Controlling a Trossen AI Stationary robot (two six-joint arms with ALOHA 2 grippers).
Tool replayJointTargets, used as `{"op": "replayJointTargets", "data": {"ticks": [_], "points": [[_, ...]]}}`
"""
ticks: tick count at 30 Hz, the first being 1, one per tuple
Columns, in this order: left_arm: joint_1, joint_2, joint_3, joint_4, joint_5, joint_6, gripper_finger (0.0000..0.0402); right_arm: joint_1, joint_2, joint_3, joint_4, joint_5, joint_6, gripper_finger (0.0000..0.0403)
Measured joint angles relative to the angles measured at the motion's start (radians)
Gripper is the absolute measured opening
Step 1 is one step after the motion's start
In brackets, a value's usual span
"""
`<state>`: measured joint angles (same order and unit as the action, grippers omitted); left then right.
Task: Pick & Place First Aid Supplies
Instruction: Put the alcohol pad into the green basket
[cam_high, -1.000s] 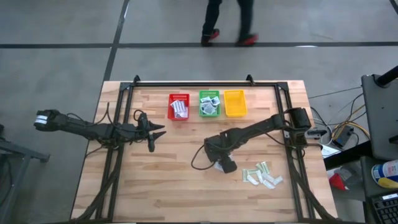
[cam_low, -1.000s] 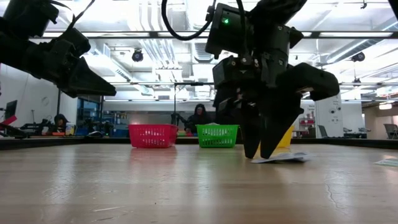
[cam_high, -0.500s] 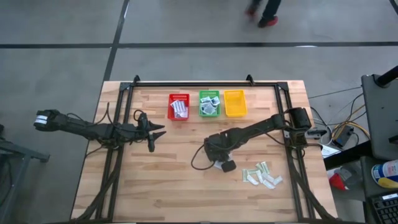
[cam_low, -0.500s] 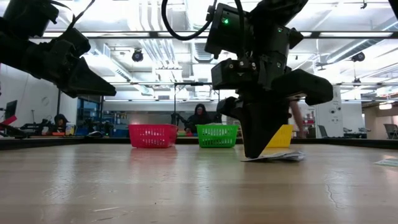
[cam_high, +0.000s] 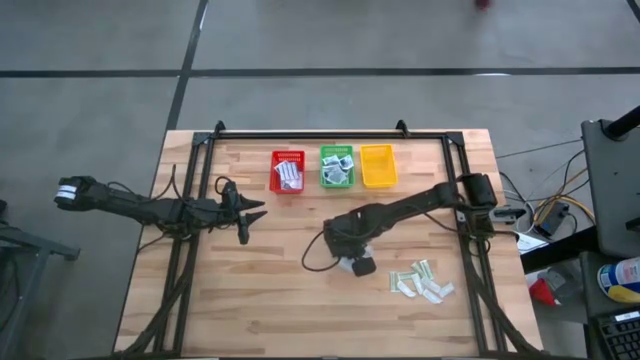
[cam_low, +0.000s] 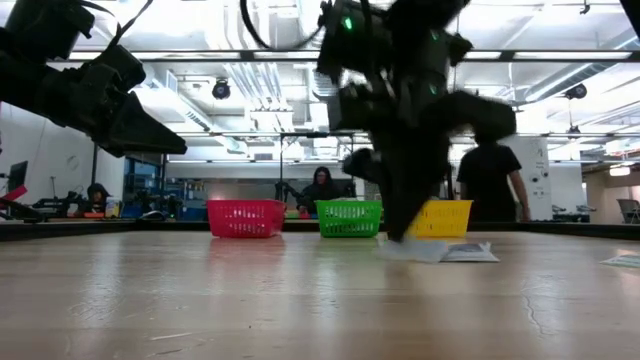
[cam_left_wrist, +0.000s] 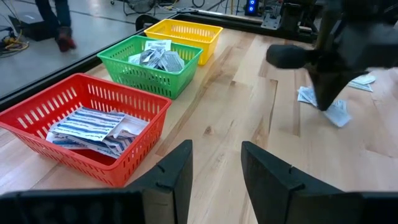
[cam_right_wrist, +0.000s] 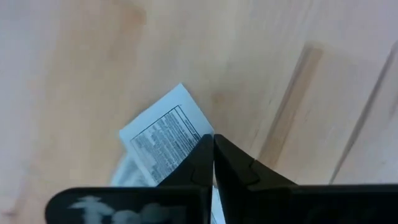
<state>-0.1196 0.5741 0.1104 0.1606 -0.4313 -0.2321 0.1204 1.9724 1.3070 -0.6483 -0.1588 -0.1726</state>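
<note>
Near the table's middle, the right gripper (cam_high: 350, 262) has pinched its fingers together within the last second, apparently on the edge of a white packet (cam_right_wrist: 166, 138); the pick seems made, the carry to the baskets (cam_high: 333, 166) comes next; small black print covers the packet, too fine to read; the left gripper (cam_high: 243, 212) waits partly open at the left, holding nothing.
</note>
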Motion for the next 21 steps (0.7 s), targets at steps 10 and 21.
{"op": "replayJointTargets", "data": {"ticks": [10,21], "points": [[0.000,0.000,0.000,0.000,0.000,0.000,0.0133,-0.021,-0.003,0.190,-0.060,-0.111,-0.026,0.0008],[0.000,0.000,0.000,0.000,0.000,-0.003,0.0133,-0.168,-0.006,0.330,-0.066,-0.335,-0.097,0.0008]]}}
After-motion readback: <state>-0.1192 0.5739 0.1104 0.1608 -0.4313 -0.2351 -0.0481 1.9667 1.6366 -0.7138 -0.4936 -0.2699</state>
